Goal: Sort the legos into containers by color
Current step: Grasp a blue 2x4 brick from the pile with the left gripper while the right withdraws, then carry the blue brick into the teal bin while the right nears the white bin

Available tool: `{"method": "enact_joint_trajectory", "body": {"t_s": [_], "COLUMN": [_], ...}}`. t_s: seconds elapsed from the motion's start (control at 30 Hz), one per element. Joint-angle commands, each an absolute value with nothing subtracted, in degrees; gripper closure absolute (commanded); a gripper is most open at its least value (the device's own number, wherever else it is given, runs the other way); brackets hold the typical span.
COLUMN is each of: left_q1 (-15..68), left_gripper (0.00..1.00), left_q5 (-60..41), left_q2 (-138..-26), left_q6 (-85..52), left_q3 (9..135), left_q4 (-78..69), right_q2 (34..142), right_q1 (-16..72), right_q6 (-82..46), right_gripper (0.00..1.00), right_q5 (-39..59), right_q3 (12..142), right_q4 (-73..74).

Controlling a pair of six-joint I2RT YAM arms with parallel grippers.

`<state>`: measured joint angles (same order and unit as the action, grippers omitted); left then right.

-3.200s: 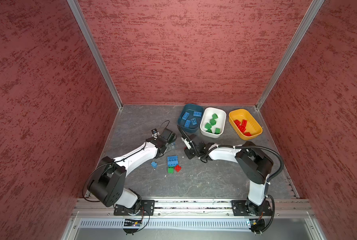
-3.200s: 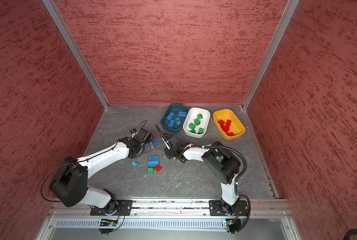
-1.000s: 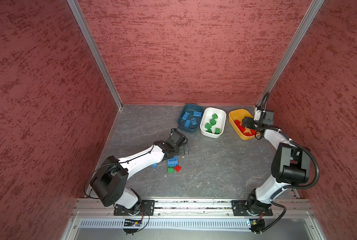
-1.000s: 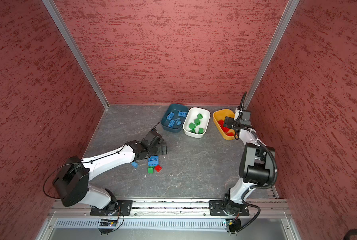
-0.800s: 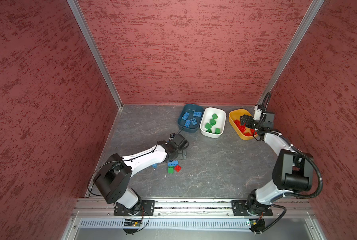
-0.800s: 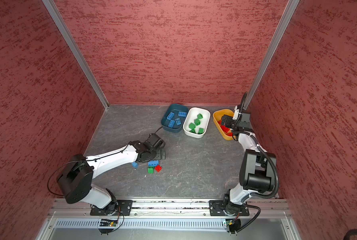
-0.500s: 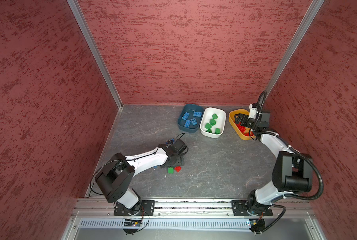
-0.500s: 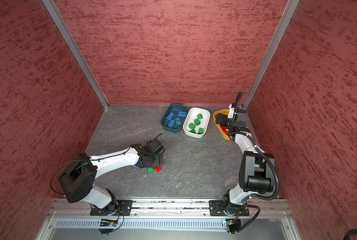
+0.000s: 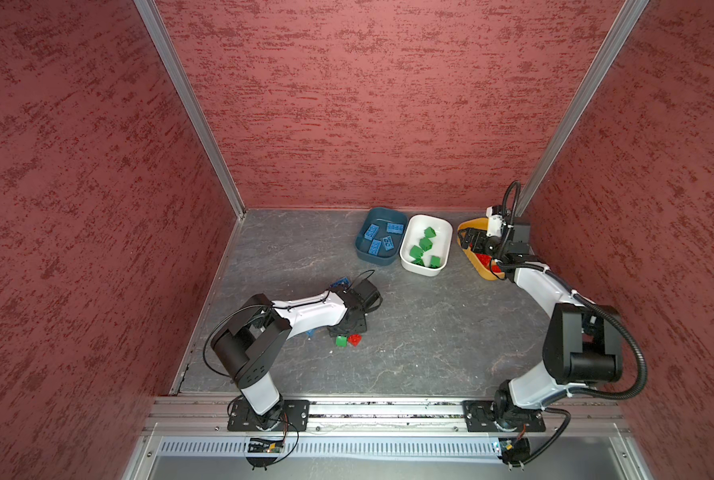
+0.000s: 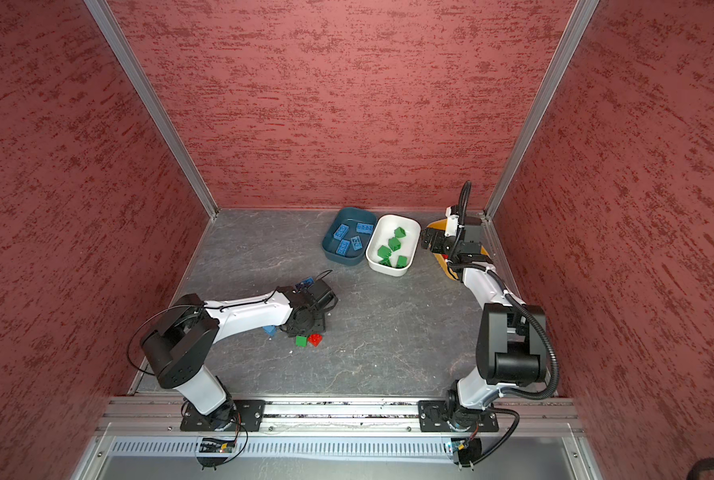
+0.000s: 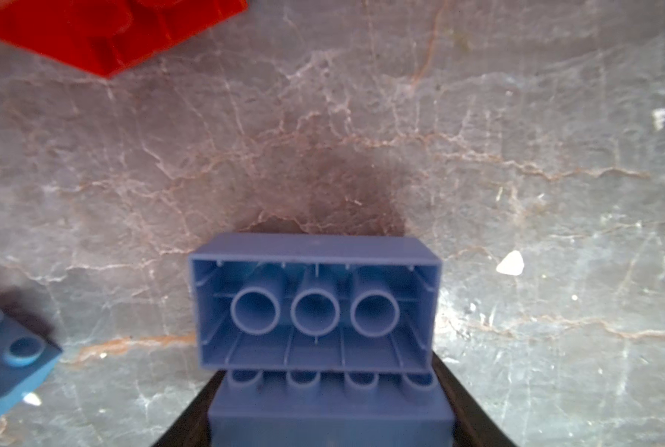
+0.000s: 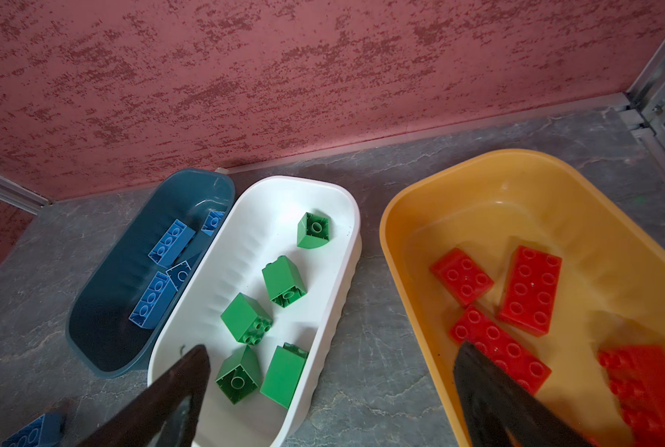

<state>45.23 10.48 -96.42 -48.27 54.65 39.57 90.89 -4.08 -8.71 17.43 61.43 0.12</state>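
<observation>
My left gripper point(image 9: 347, 326) is down on the floor mid-left. Its black jaws press against the sides of a blue lego point(image 11: 331, 418). A second blue lego point(image 11: 315, 302) lies just beyond it, hollow side toward the camera. Loose green point(image 9: 340, 340), red point(image 9: 355, 340) and small blue point(image 9: 310, 331) legos lie beside that gripper. The teal tub point(image 9: 363, 253) holds blue legos, the white tub point(image 9: 438, 222) green ones, the yellow tub point(image 9: 471, 224) red ones. My right gripper point(image 12: 331, 387) hangs open and empty over the gap between the white point(image 12: 269, 201) and yellow point(image 12: 517, 182) tubs.
Another blue lego point(image 9: 339, 283) lies on the floor behind my left wrist. The three tubs stand in a row against the back wall, and the right arm hides much of the yellow one in both top views. Red walls close in the grey floor on three sides.
My left gripper has come down over the blue legos and its jaws have closed in on one. My right gripper has risen and swung across to the yellow tub and opened wide.
</observation>
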Motion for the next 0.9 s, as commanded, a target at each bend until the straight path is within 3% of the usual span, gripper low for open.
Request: {"method": "enact_joint_trajectory", "body": {"t_s": [0.0, 0.47, 0.63, 0.87], "left_q1": [46.1, 47.1, 46.2, 43.1], "left_gripper": [0.41, 0.46, 0.46, 0.46], "left_q5": [11.7, 14.6, 13.6, 10.6], "left_q2": [-96.1, -92.7, -94.9, -101.9], "left_q6": [-48.1, -44.2, -40.9, -36.5], "left_q3": [55.2, 60.6, 65.8, 75.4], "left_q4": [39.4, 34.6, 30.7, 25.7], "right_q2": [89.6, 83.8, 79.9, 78.3], "right_q1": [-3.2, 5.0, 7.4, 10.9], "right_q6": [-7.9, -14.6, -20.2, -22.8], "right_gripper": [0.01, 0.01, 0.01, 0.01], "right_q5": [18.2, 17.6, 14.7, 14.4], "right_q3": [61.6, 54.2, 47.8, 44.1], "right_q4": [0.5, 6.7, 14.5, 14.5]}}
